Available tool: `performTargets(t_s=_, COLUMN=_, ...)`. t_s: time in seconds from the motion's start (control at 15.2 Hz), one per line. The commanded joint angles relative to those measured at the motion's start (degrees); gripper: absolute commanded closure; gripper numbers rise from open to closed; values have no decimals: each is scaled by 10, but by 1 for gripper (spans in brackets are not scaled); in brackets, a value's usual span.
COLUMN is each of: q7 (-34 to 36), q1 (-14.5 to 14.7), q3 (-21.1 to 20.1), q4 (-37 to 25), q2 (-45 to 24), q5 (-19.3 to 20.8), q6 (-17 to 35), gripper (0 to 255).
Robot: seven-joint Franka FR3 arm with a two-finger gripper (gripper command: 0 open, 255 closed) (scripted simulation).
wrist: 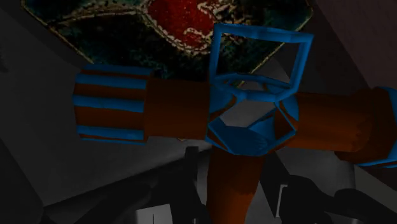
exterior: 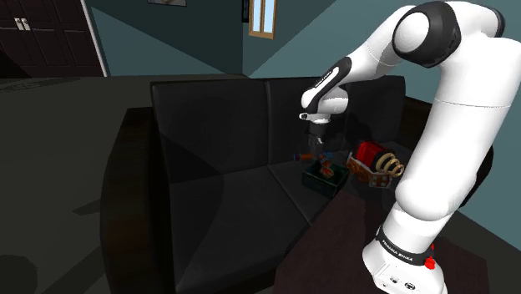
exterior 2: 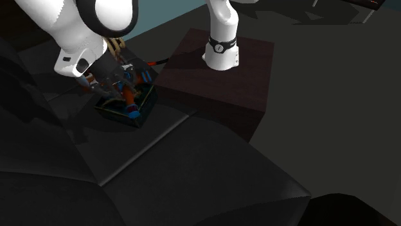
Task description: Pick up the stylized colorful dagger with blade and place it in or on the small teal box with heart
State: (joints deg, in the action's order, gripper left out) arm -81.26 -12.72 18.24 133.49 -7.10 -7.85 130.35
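The dagger is orange with blue banded ends and a blue angular guard. My gripper is shut on its orange shaft, which runs down between the fingers. Beyond it lies the small dark teal box with a red heart on its lid. In the shoulder view the gripper hangs just over the box on the sofa seat, with the dagger in it. In the second exterior view the dagger sits low over the box, under the gripper; whether they touch I cannot tell.
A black sofa carries the box near the seat's end. A red and gold ringed object lies just beside the box, toward the arm. The dark brown stand is close to the sofa's edge.
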Motion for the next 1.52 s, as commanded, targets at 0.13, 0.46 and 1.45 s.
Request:
performTargets(t_s=0.13, q7=-60, q1=-35, q3=27, q4=-21, q2=-16, q5=3, q6=-10, gripper=255)
performTargets(t_s=0.46, q7=-122, q1=-73, q3=49, q4=-53, q2=-49, q5=-3, q6=-16, gripper=255)
performTargets(t_s=1.45, q7=-158, q1=-87, q3=27, q4=-48, q2=-131, q5=-53, q6=64, gripper=255)
